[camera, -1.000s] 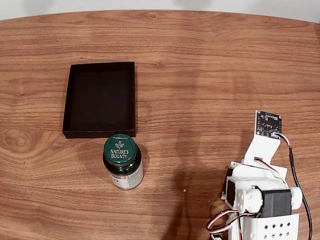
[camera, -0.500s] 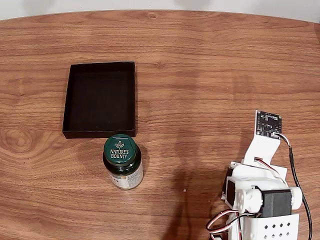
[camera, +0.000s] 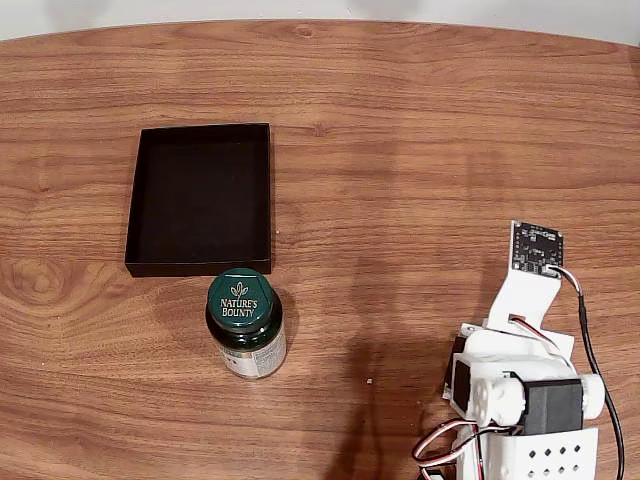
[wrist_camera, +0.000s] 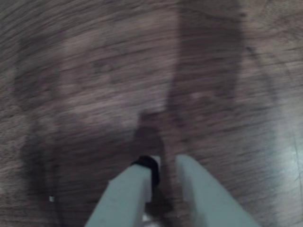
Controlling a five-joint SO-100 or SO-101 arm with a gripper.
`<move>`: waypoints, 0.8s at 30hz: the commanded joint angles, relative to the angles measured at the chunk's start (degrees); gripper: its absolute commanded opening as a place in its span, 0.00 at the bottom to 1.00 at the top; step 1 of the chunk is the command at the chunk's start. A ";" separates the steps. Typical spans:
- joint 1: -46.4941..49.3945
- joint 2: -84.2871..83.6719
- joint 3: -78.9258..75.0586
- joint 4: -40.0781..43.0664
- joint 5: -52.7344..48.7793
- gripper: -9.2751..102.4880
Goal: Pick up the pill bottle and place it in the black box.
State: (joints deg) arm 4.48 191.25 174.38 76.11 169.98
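Pill bottle stands upright on the wooden table, cap up, just beside the near edge of the black box in the fixed view; whether the two touch cannot be told from this angle. The green screw cap reads "Nature's Bounty" in white, and a pale label wraps the lower body.

Handling assessment: the bottle appears rigid, most likely plastic, and probably light; how full it is cannot be seen. A round, smooth wall tends to slip or rotate between flat fingers, so the grip should be centred across the full diameter, not off to one side. The ribbed cap edge or the labelled body just below the cap would likely give the best friction. Gripping low on the body risks tipping the bottle; gripping the cap top alone leaves little contact.

Black box: shallow, low-walled and empty, with a floor much wider than the bottle. Placement tolerance is therefore generous, and only a small lift should clear the wall.

Gripper: in the wrist view the two pale fingers sit close together with a narrow gap between their tips and nothing held; only bare wood grain lies beneath them. The arm is folded at the lower right of the fixed view, well apart from the bottle. The jaws would need to spread wider than the bottle before any approach.
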 commanded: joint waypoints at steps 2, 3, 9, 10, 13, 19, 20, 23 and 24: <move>0.44 0.00 -0.79 9.93 0.18 0.09; 0.44 0.00 -0.79 9.93 0.18 0.09; 0.35 0.00 -0.79 9.93 0.18 0.09; 0.35 0.00 -0.79 9.93 0.18 0.09; 0.70 0.00 -0.79 9.93 0.00 0.09; 0.70 0.00 -0.79 9.93 0.00 0.08; 1.05 0.00 -0.79 9.93 0.09 0.08; 1.67 0.00 -0.79 9.93 0.26 0.09; 1.85 0.00 -0.79 9.93 1.14 0.10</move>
State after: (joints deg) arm 5.10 191.25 174.38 76.11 169.98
